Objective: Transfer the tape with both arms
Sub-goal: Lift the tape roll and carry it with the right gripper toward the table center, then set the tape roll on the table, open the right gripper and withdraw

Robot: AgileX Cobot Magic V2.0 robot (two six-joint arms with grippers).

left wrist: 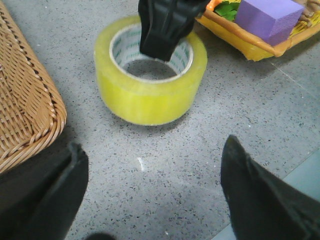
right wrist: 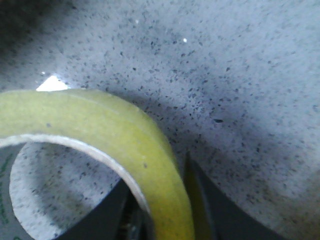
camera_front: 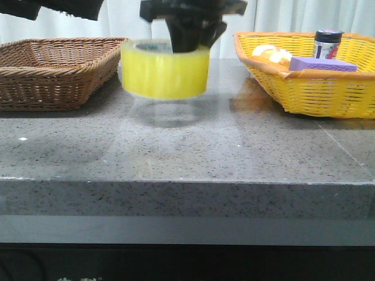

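Brown wicker basket (camera_front: 55, 70): we are noting it at the far left of the grey speckled stone table (camera_front: 187, 152); nothing is showing inside it from the front view.

Left gripper (left wrist: 150, 190): we are seeing its two black fingers spread wide apart with nothing between them, hanging above bare table near the brown wicker basket and short of the roll.

Large roll of translucent yellow packing tape with a white, green-printed core (camera_front: 165, 68): we are finding it between the two baskets, lifted clear of the table, with a faint reflection lying beneath it.

Right gripper (camera_front: 190, 36): we are seeing it coming down from above and pinching the wall of the roll, one finger inside the core and one outside.

Yellow wicker basket (camera_front: 304, 88): we are noting it at the far right, holding a purple sponge block (camera_front: 322, 64), a dark-capped bottle (camera_front: 327, 44) and an orange object we cannot identify.

Task stage: we are judging the hand-over as not yet made.

Risk, grip: we are judging that a one-wall pinch may let the roll tilt or slip.

Risk, hand-over: we are judging that the left fingers may collide with the right gripper, or the roll may drop if it is released early.
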